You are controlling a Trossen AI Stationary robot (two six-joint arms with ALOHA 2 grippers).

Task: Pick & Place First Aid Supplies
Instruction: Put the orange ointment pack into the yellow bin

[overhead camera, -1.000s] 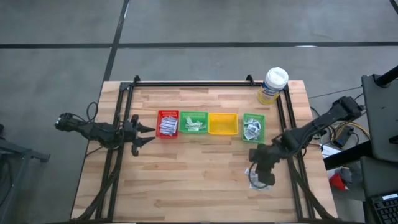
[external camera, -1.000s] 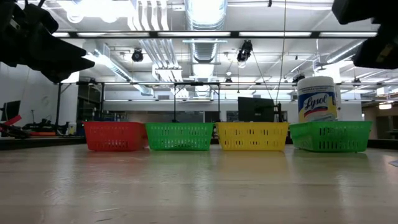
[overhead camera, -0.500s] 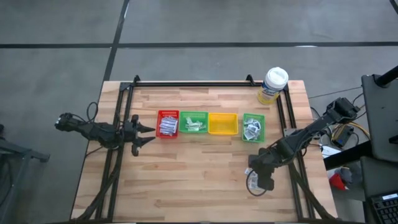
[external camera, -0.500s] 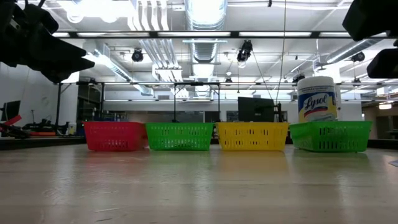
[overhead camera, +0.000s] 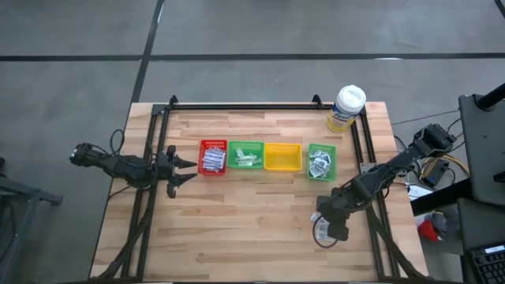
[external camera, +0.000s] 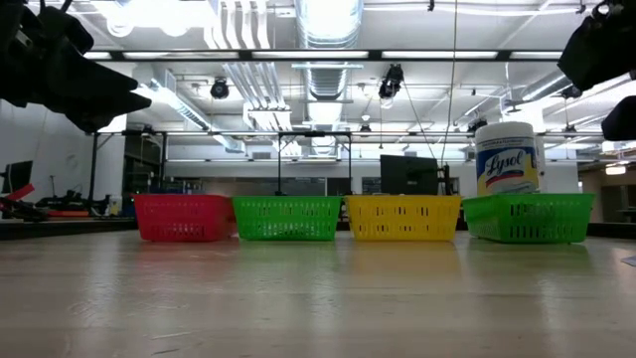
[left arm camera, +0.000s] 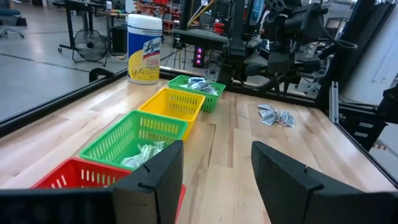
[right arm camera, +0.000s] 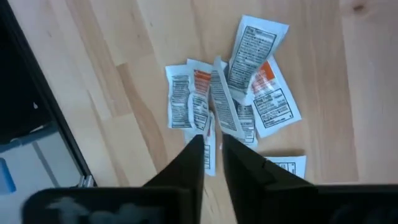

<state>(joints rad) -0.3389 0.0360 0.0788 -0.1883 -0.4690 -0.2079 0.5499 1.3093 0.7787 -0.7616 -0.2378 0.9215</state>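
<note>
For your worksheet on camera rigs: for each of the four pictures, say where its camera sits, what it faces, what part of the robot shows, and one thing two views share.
High view: overhead, facing straight down on the table; both arms show.
Low view: at tabletop height, facing the trays; dark arm parts at the upper corners.
Left wrist view: on the left arm, facing along the tray row; left gripper open.
Right wrist view: on the right arm, facing down at the loose packets; right gripper fingers close together.
Shared: the Lysol tub appears in the low and left wrist views.

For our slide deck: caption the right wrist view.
Right gripper poised above a loose pile of printed packets on the wooden table.
</note>
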